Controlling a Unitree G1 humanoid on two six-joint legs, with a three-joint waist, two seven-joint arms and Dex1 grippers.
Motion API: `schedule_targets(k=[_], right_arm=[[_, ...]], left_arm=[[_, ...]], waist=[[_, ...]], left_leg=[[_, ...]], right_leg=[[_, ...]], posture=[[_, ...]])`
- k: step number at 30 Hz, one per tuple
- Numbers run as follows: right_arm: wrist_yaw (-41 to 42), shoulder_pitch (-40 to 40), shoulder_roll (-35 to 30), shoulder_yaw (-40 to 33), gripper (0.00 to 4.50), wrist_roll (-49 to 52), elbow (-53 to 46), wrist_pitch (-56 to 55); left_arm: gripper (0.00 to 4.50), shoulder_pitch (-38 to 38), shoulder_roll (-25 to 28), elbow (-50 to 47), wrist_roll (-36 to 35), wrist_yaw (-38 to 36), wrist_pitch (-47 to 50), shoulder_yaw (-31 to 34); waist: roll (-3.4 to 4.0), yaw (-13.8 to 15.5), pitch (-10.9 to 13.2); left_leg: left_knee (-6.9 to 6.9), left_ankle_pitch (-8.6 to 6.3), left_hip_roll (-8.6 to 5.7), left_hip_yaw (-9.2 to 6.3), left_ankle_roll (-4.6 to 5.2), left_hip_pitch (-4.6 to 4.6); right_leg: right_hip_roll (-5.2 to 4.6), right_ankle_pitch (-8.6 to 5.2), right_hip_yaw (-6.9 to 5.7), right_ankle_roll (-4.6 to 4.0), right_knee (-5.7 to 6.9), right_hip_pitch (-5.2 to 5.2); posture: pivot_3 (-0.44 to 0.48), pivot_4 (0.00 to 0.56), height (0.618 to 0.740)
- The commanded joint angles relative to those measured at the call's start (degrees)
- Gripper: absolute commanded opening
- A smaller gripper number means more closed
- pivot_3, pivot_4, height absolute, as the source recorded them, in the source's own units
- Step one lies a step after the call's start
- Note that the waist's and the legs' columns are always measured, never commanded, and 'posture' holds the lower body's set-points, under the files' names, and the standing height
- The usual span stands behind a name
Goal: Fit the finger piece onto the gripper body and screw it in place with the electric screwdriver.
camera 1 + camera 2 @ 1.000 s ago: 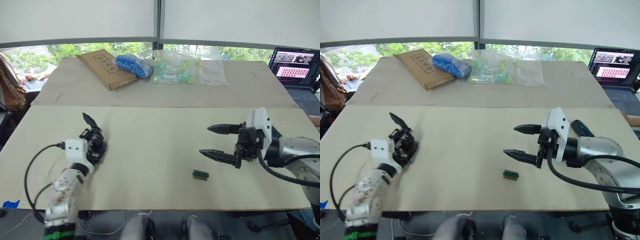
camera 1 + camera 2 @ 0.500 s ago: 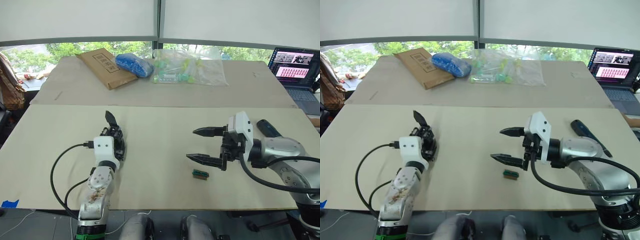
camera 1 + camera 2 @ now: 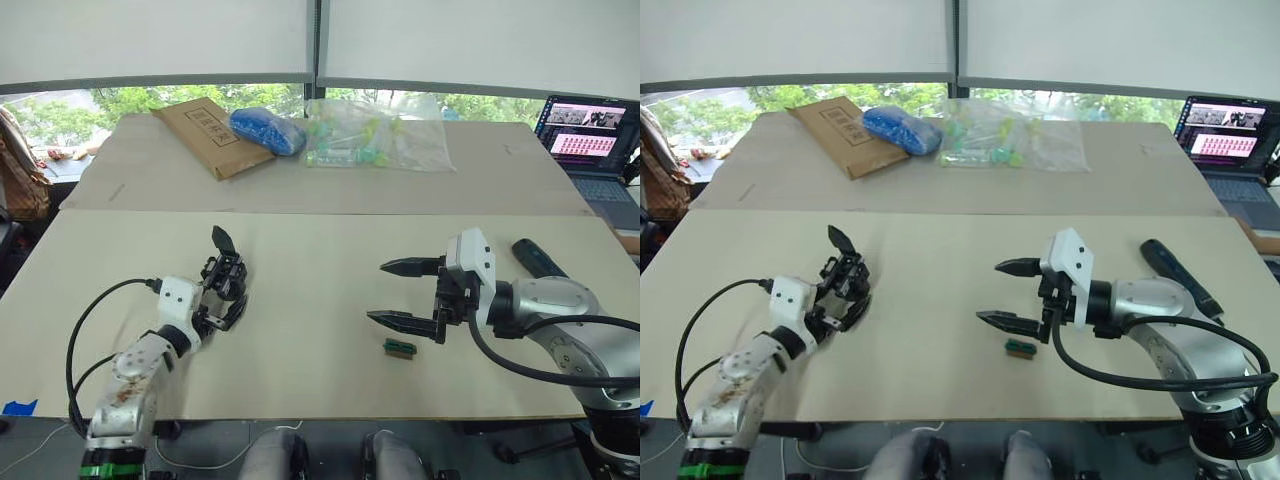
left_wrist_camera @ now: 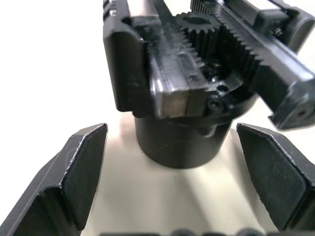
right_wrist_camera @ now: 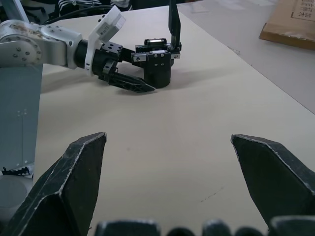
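Brown cardboard sleeve (image 3: 205, 134) at far left of the back table: printed characters on it, too small to read. Left gripper (image 4: 172, 162) spread wide, fingers either side of gripper body (image 3: 226, 287) on the near board, not touching its round base. Right gripper (image 3: 398, 293) spread apart, holding nothing, well above and beside small green block (image 3: 400, 348). Electric screwdriver (image 3: 1178, 273) partly hidden behind right arm. Laptop (image 3: 590, 133) screen text illegible, cut by frame edge
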Motion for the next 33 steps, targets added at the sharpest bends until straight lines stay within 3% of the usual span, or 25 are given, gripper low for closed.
schedule_targets(k=[1,6,9,12,17,22,33], right_arm=[[0.4,0.0,0.1,-0.9,4.50,0.1,-1.3,-1.5],[0.6,0.1,-0.1,-1.2,4.50,-0.3,-1.1,-1.6],[0.2,0.7,-0.2,-1.5,4.50,-0.3,-1.8,-1.3],[-0.3,1.6,-0.2,-2.3,4.50,-0.2,-2.6,-1.2],[-2.1,4.3,-0.6,-6.0,4.50,0.4,-4.4,-0.7],[-4.5,9.7,-1.3,-12.9,4.50,2.6,-7.9,0.7],[-7.9,19.9,-2.6,-21.6,4.50,2.7,-11.8,1.6]], left_arm=[[4.44,-4.1,2.0,5.9,0.2,-6.9,-4.9,-1.6],[4.44,-10.0,2.8,15.3,1.8,-11.9,-10.4,-3.6],[3.63,-10.7,2.6,17.4,2.0,-13.1,-12.5,-3.7],[2.37,-8.5,2.1,14.1,0.4,-14.1,-12.8,-3.6],[2.41,-5.5,-2.2,0.2,-0.8,-10.6,-7.7,-7.2],[2.41,-7.6,-12.9,-9.7,0.6,0.0,1.4,-14.1],[2.41,-15.8,-28.5,-1.6,13.4,16.6,2.8,-25.0]], waist=[[0.00,0.0,0.0],[0.00,-0.2,0.0],[0.00,-0.2,0.0],[0.00,-0.2,0.0],[0.00,0.1,0.0],[-0.02,0.9,0.0],[-0.02,0.6,0.0]], left_leg=[[0.00,0.01,-0.01,0.00,0.01,0.00],[-0.01,0.16,-0.04,0.06,0.27,0.00],[-0.02,0.16,-0.04,0.07,0.27,0.00],[-0.02,0.16,-0.04,0.07,0.26,0.01],[-0.03,0.16,-0.06,0.06,0.28,0.00],[0.05,0.13,-0.11,0.00,0.29,-0.07],[0.04,0.16,-0.04,0.01,0.34,-0.08]], right_leg=[[0.00,0.00,0.00,0.00,0.02,0.01],[0.07,0.00,-0.01,0.01,0.00,0.02],[0.07,0.00,-0.01,0.01,0.01,0.02],[0.06,0.00,0.01,0.01,0.01,0.02],[0.02,0.01,0.04,0.05,-0.06,0.04],[-0.03,0.12,0.04,0.17,-0.12,0.11],[0.15,0.14,0.10,0.16,-0.11,0.09]], posture=[[0.000,0.150,0.732],[0.000,0.150,0.732],[0.000,0.150,0.732],[0.000,0.150,0.732],[0.000,0.150,0.732],[0.000,0.150,0.732],[0.000,0.150,0.732]])
